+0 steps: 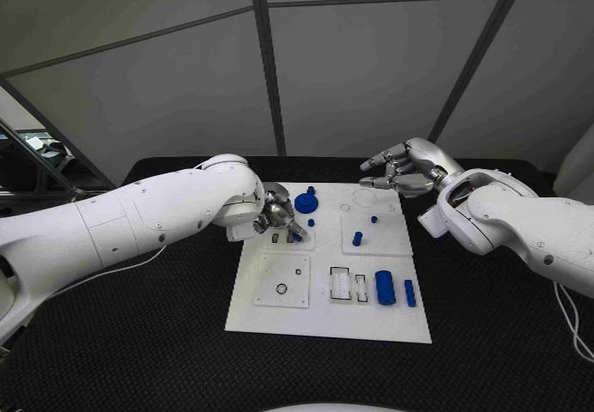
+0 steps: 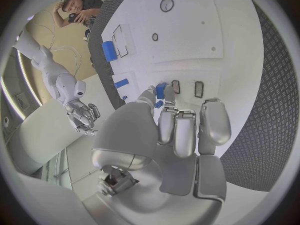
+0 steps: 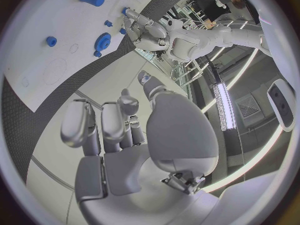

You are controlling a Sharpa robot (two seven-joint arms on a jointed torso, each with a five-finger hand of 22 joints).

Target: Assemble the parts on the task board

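The black table [image 1: 124, 360] carries the white task board [image 1: 324, 319] at its middle. The left arm [image 1: 136, 219] reaches in over the board's far left part, and its bulk hides the board's far-left corner region beneath it. The right arm [image 1: 532, 227] stays beyond the board's far right edge.

The left hand [image 1: 275, 215] hangs over a small raised plate with two slots, fingers curled downward; in the left wrist view a small blue part [image 2: 160, 91] sits at its fingertips [image 2: 164, 99], pinched there as far as can be made out, though the fingers cover most of it. The right hand [image 1: 403, 170] hovers just off the board's far edge, fingers bent and apart, with nothing in them.

On the board, a blue gear [image 1: 306, 202] lies at the far end, a large blue cylinder [image 1: 385, 287] and a slimmer blue bar [image 1: 409, 293] lie near the front right, and short blue pegs [image 1: 356, 239] stand mid-board.
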